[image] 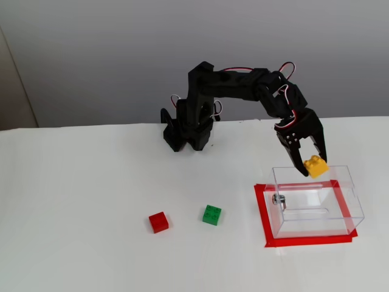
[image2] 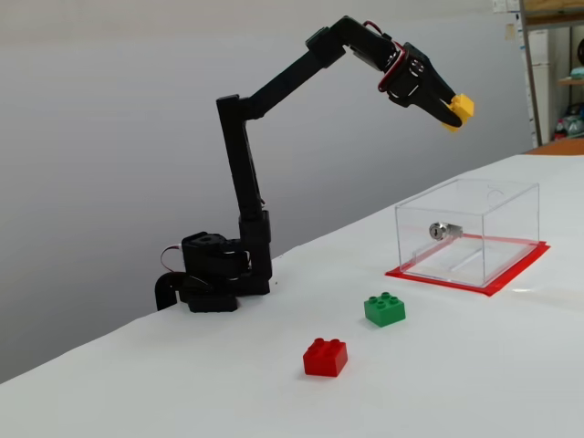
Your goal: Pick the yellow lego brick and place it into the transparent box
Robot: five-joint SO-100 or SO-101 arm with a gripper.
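Note:
The yellow lego brick (image: 316,166) (image2: 462,107) is held in my black gripper (image: 313,163) (image2: 453,109), which is shut on it. The gripper holds the brick well above the table, over the back edge of the transparent box (image: 313,201) (image2: 470,228). The box is clear plastic, open at the top, with a small metal fitting (image: 278,199) (image2: 440,230) on one wall. It stands inside a red tape outline (image: 262,213) (image2: 511,274). The box looks empty.
A red brick (image: 158,222) (image2: 326,357) and a green brick (image: 211,215) (image2: 384,309) lie on the white table, left of the box in both fixed views. The arm's base (image: 185,131) (image2: 214,278) stands at the table's back edge.

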